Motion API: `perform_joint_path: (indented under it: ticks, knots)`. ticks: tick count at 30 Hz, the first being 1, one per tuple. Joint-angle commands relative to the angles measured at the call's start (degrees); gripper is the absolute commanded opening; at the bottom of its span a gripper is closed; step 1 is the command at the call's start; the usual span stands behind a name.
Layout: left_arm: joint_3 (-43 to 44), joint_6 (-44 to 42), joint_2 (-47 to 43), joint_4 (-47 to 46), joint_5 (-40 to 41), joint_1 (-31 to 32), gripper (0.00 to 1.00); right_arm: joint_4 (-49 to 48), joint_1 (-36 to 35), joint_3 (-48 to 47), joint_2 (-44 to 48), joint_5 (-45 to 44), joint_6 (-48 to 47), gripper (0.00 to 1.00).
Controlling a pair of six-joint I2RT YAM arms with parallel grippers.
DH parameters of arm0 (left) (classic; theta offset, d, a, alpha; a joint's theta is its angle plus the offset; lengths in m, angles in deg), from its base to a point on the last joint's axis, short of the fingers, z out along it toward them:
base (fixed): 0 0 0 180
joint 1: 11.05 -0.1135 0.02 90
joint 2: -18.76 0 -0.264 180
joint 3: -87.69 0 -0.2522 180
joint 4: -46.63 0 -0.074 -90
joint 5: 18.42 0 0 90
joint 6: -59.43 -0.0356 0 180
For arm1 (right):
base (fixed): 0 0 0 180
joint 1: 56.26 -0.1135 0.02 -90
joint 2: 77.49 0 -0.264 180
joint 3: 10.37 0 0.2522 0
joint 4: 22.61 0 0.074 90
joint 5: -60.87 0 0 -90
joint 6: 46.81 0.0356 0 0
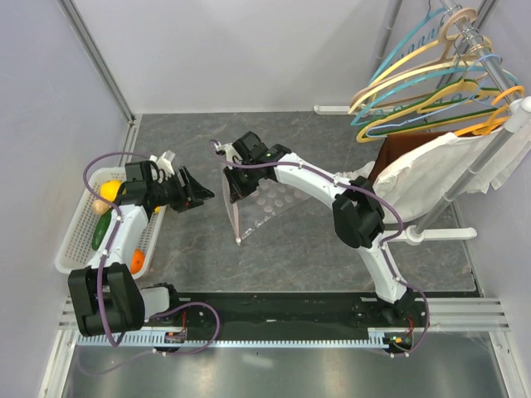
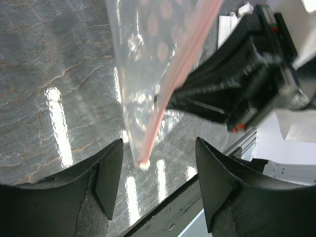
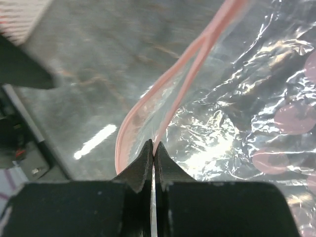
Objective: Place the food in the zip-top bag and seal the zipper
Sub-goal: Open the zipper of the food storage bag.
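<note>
Right gripper (image 3: 153, 150) tight on pink zipper (image 2: 184, 74) of crinkly, dotted clear zip-top bag (image 1: 265, 203); left gripper (image 2: 159, 143) wide, empty.

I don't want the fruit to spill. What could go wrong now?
The right gripper pinches only a thin bit of the zip-top bag near its zipper, so the hanging bag might slip out. The open left gripper is near the zipper's end and could miss that skinny strip. The mouth gapes only slightly, so food from the basket may not fit.
</note>
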Motion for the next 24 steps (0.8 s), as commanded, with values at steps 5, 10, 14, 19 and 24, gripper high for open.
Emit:
perform_joint_path:
  ticks: [5, 10, 14, 19, 24]
  knots:
    - [1.0, -1.0, -0.2, -4.2, -2.2, 1.5, 0.65, 0.3, 4.0, 0.7, 4.4, -5.3, 1.5, 0.0]
    - [1.7, -2.7, -3.2, -7.7, 4.1, 9.5, 0.6, 1.0, 3.3, -0.6, 7.6, -4.0, 1.9, 0.0]
    - [2.5, -2.9, -2.7, -10.1, 9.7, 13.5, 0.57, 2.7, 3.5, 1.3, 8.8, -5.2, 1.9, 0.0]
    - [3.4, -1.9, -0.2, -12.6, 12.2, 17.0, 0.52, 2.5, 3.5, 1.5, 9.2, -3.3, 5.2, 0.0]
    - [3.9, -2.5, 1.3, -14.4, 15.2, 19.6, 0.52, 2.3, 3.4, 0.6, 9.3, -3.5, 7.6, 0.0]
